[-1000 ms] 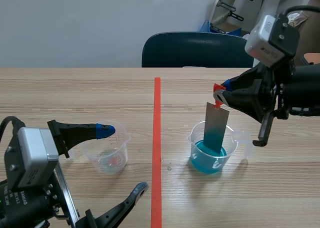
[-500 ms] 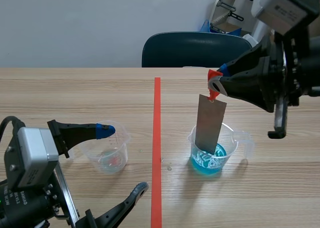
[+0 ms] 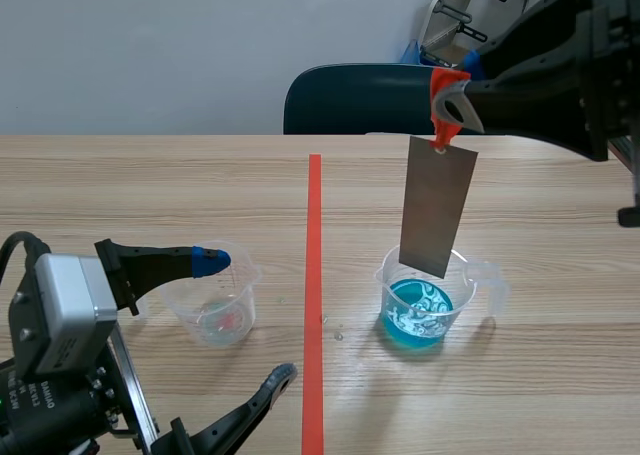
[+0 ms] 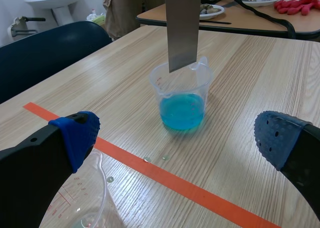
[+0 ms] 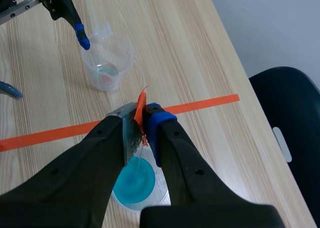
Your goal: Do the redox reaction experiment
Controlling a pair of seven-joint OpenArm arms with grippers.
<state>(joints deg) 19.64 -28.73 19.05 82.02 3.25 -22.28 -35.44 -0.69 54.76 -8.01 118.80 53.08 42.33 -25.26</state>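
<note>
A grey metal strip (image 3: 438, 205) hangs upright from an orange tag (image 3: 446, 103), and my right gripper (image 3: 452, 93) is shut on that tag. The strip's lower edge is level with the rim of a clear beaker of blue liquid (image 3: 424, 301), out of the liquid. In the right wrist view the tag (image 5: 140, 112) is pinched in the right gripper (image 5: 142, 119), with the blue beaker (image 5: 134, 184) straight below. My left gripper (image 3: 246, 319) stands open beside a second clear beaker (image 3: 214, 305) holding a thin residue. In the left wrist view the strip (image 4: 182, 27) hangs over the blue beaker (image 4: 183, 98).
An orange-red tape line (image 3: 313, 275) runs down the table between the two beakers. A few droplets (image 3: 335, 331) lie beside it. A dark blue chair (image 3: 385, 100) stands behind the table's far edge. Another table with dishes (image 4: 250, 2) is behind.
My right gripper has risen and lifted the metal strip out of the blue liquid, which still ripples. The left arm has not moved.
</note>
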